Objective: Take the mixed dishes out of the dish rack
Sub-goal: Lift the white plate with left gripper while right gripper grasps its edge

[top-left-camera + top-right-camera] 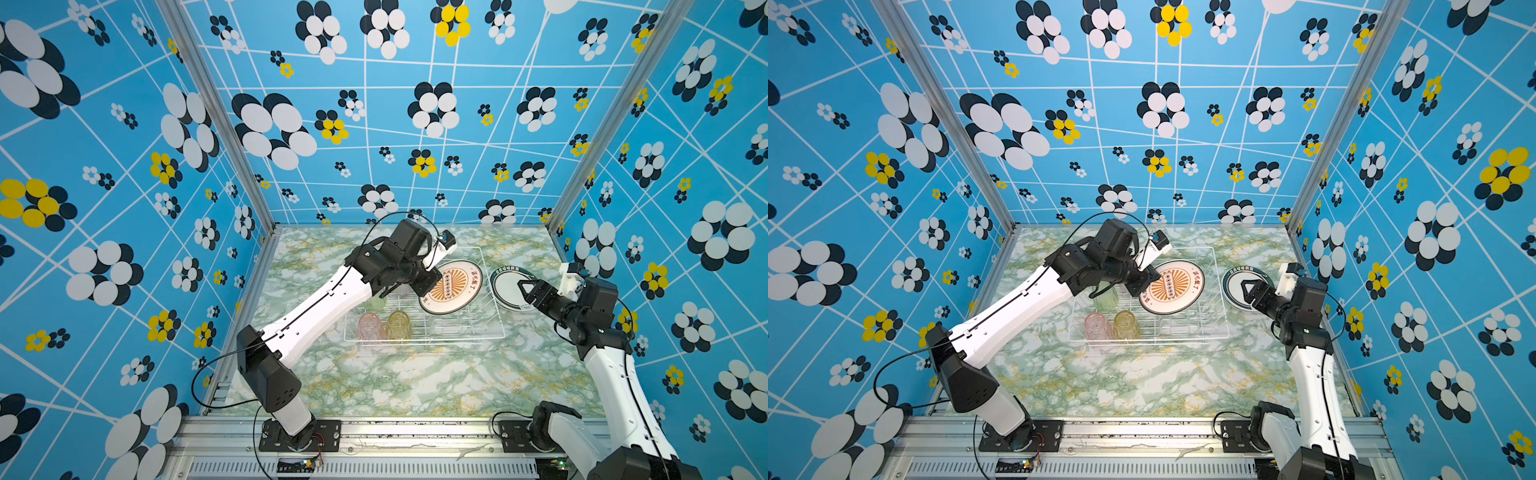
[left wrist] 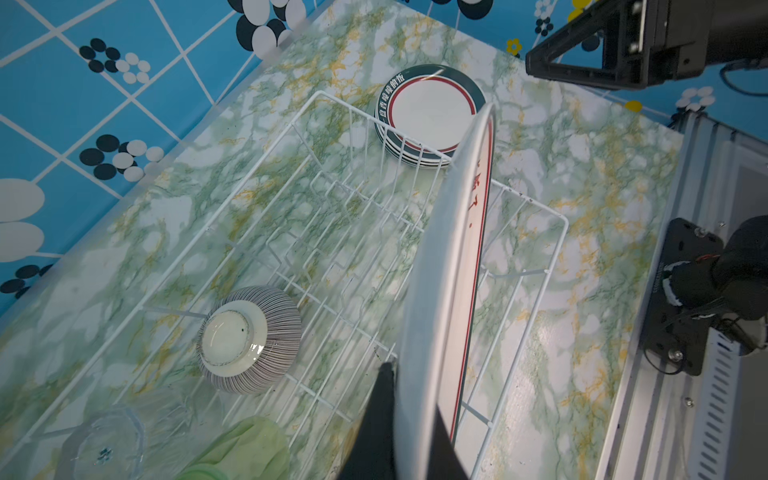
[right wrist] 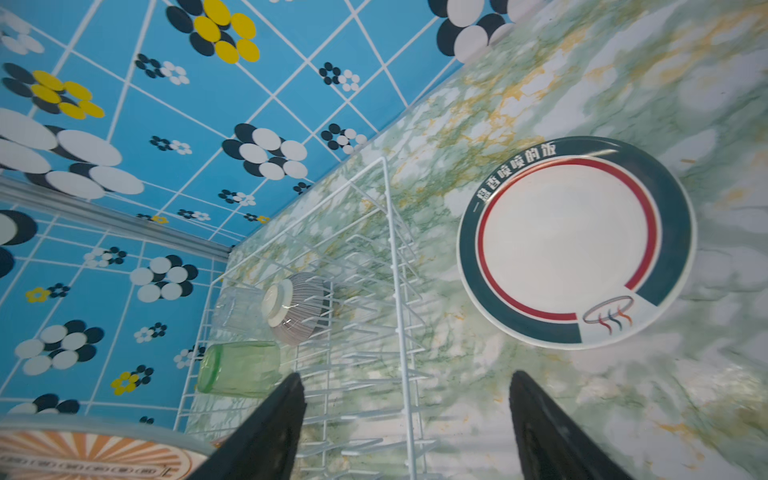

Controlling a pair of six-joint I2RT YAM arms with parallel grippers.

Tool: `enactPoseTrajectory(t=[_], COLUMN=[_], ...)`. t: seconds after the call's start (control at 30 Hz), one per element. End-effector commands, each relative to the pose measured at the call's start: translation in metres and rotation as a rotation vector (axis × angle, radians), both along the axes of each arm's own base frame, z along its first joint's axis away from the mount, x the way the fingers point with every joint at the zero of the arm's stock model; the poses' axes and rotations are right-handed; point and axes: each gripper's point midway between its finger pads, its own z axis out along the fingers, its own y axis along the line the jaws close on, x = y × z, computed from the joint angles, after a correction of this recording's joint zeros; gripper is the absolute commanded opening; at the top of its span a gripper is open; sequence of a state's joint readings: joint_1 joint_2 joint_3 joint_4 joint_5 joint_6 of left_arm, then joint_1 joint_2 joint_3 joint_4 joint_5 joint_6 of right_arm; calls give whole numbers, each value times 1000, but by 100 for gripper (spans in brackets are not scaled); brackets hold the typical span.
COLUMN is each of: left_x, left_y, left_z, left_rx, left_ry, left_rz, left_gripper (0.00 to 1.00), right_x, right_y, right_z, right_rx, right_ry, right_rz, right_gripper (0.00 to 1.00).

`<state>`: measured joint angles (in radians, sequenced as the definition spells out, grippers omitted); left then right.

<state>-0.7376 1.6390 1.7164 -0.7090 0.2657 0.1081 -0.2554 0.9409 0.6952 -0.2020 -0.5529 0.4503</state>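
Left gripper (image 1: 432, 283) pinches one sunburst plate (image 1: 455, 286); right gripper (image 3: 406, 377) spread near green-rimmed plate stack (image 3: 573, 241). Rack (image 3: 392, 249): four tumblers (image 1: 369, 326), one bowl (image 3: 297, 307).

- right gripper (image 3: 406, 375): jaws wide apart, nothing between them
- green-rimmed plate (image 3: 575, 241): flat on the marble table (image 3: 623, 62), just outside the dish rack (image 3: 392, 249), red ring inside the rim
- in the rack: striped bowl (image 3: 297, 307) with its base showing, clear tumbler (image 3: 235, 307) against it, green tumbler (image 3: 239, 368) close by
- orange sunburst plate (image 3: 95, 455): cut off at frame edge
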Motion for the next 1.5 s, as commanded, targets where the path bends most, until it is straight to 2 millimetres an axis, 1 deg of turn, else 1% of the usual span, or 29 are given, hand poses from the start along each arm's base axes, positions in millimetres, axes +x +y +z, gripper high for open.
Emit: enactPoseTrajectory(t=[0.0, 0.17, 0.23, 0.4, 0.57, 0.67, 0.87, 0.97, 1.13, 1.33, 1.43, 1.47], left_x=[-6, 8, 11, 23, 27, 30, 30, 28, 28, 25, 23, 22], left_y=[-9, 0, 0, -2, -12, -18, -31, -38, -47, -57, -60, -60], left_z=[30, 37, 38, 34, 34, 31, 26, 25, 22, 20, 20, 20], left_rx=[-244, -395, -440, -498, -554, -576, -602, -609, -614, -616, -615, -615], left_ry=[116, 218, 252, 305, 345, 372, 415, 434, 450, 474, 476, 476], left_rz=[-42, -32, -37, -32, -65, -78, -116, -133, -154, -182, -189, -190], left_gripper=[0, 0, 0, 0, 0, 0, 0, 0, 0, 0, 0, 0], right_x=[-2, -13, -17, -31, -34, -32, -26, -22, -15, -16, -16, -16], right_y=[34, 59, 67, 94, 109, 115, 120, 120, 120, 120, 119, 119], right_z=[31, 62, 70, 87, 87, 87, 87, 87, 90, 96, 100, 101], right_rx=[114, 230, 256, 297, 295, 300, 302, 309, 330, 335, 335, 335], right_ry=[-145, -277, -307, -346, -332, -333, -336, -340, -345, -364, -368, -370], right_rz=[184, 336, 383, 516, 561, 574, 568, 560, 547, 536, 528, 526], right_gripper=[76, 70, 67, 63, 63, 60, 55, 47, 31, 17, 2, 0])
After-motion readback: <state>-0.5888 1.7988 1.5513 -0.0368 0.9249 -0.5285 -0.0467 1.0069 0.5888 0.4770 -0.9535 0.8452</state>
